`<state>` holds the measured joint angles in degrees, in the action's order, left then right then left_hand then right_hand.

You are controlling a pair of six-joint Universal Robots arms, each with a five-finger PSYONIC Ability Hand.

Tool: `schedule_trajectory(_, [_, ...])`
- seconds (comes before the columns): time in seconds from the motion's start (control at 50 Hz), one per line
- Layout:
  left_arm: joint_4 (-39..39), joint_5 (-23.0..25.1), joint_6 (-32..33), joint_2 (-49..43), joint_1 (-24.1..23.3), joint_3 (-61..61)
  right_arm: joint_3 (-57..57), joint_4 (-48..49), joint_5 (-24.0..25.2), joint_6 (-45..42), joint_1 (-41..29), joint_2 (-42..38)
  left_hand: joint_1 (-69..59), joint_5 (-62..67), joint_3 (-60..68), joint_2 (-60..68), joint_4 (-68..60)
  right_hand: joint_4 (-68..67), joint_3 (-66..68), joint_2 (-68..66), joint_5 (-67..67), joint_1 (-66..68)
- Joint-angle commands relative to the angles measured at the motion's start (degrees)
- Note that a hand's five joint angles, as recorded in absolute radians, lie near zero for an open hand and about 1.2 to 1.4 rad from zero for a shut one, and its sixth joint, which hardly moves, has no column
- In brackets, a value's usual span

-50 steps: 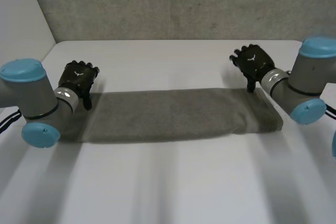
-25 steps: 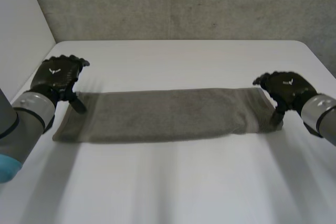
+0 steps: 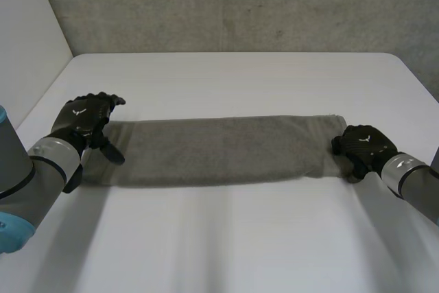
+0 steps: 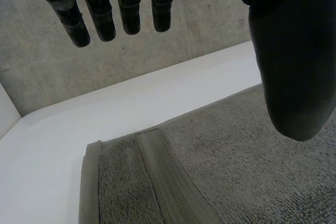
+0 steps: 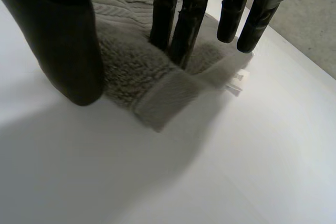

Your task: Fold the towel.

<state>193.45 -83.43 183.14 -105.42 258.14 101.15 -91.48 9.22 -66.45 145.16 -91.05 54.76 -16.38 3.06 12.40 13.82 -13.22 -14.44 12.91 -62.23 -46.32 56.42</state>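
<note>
A grey towel (image 3: 219, 149), folded into a long strip, lies flat across the middle of the white table. My left hand (image 3: 86, 118) hovers over its left end. In the left wrist view the fingers (image 4: 121, 9) are straight and the thumb (image 4: 289, 51) stands apart above the cloth (image 4: 210, 171), holding nothing. My right hand (image 3: 363, 145) is down on the towel's near right corner. In the right wrist view its fingers (image 5: 168, 9) dig into the pile and its thumb (image 5: 63, 35) presses at the edge. The corner (image 5: 136, 72) bunches up between them.
Bare white table (image 3: 226, 238) lies in front of and behind the towel. A grey wall (image 3: 240, 5) stands along the table's far edge. A small white tag (image 5: 236, 83) sticks out of the towel's right end.
The right hand came from the far right corner to the near right corner and curled onto the cloth. The left hand rose slightly over the towel's left end.
</note>
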Motion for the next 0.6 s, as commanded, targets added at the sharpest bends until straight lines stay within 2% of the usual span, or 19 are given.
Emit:
schedule_trajectory(0.02, [0.0,-0.07,-0.06,0.13,0.0,0.19,1.92,-0.16,-0.09,-1.29,2.81,-0.1,6.0,-2.68,-2.4,-3.44,3.22,4.44,-2.91,-17.77,-23.68,23.58])
schedule_trajectory(0.08, [-0.09,-0.07,-0.06,0.13,0.09,0.28,4.03,-1.22,-0.17,-2.78,5.62,-0.54,6.0,-2.68,-2.4,-3.44,3.22,4.44,-2.91,-17.77,-23.68,23.58])
schedule_trajectory(0.12, [0.0,-0.07,-0.06,0.22,0.17,0.45,6.04,-2.36,-0.09,-5.31,10.86,0.25,6.0,-2.68,-2.4,-3.44,3.22,4.44,-2.91,-17.77,-23.68,23.58])
schedule_trajectory(0.22, [-0.09,-0.07,-0.06,0.83,0.35,0.8,11.4,-5.77,-0.35,-11.02,15.45,1.74,6.0,-2.68,-2.4,-3.44,3.22,4.44,-2.91,-17.77,-23.68,23.58])
schedule_trajectory(0.34, [-0.09,-0.07,-0.06,1.18,0.35,1.16,15.27,-13.69,0.44,-12.01,15.2,3.95,6.0,-2.68,-2.4,-3.44,3.22,4.44,-2.91,-17.77,-23.68,23.58])
schedule_trajectory(0.4, [-0.09,-0.07,-0.15,1.27,0.09,1.24,15.81,-14.05,0.53,-11.74,14.94,4.47,6.0,-2.68,-2.4,-3.44,3.22,4.44,-2.91,-17.77,-23.68,23.58])
schedule_trajectory(0.46, [-0.09,-0.07,-0.15,1.27,0.09,1.24,17.39,-14.05,0.18,-11.31,11.77,7.2,6.0,-2.68,-2.4,-3.44,3.22,4.44,-2.91,-17.77,-23.68,23.58])
schedule_trajectory(0.5, [-0.09,-0.07,-0.15,1.27,0.0,1.24,19.58,-13.96,0.0,-11.48,5.48,10.0,6.0,-2.68,-2.4,-3.44,3.22,4.44,-2.91,-17.77,-23.68,23.58])
schedule_trajectory(0.56, [-0.09,-0.07,-0.15,1.36,0.0,1.24,20.55,-13.88,-0.09,-11.48,2.19,10.63,6.0,-2.68,-2.4,-3.44,3.22,4.44,-2.91,-17.77,-23.68,23.58])
schedule_trajectory(0.6, [-0.09,-0.15,-0.15,1.45,0.0,1.42,22.13,-13.79,-0.17,-11.31,-4.98,11.5,6.0,-2.68,-2.4,-3.44,3.22,4.44,-2.91,-17.77,-23.68,23.58])
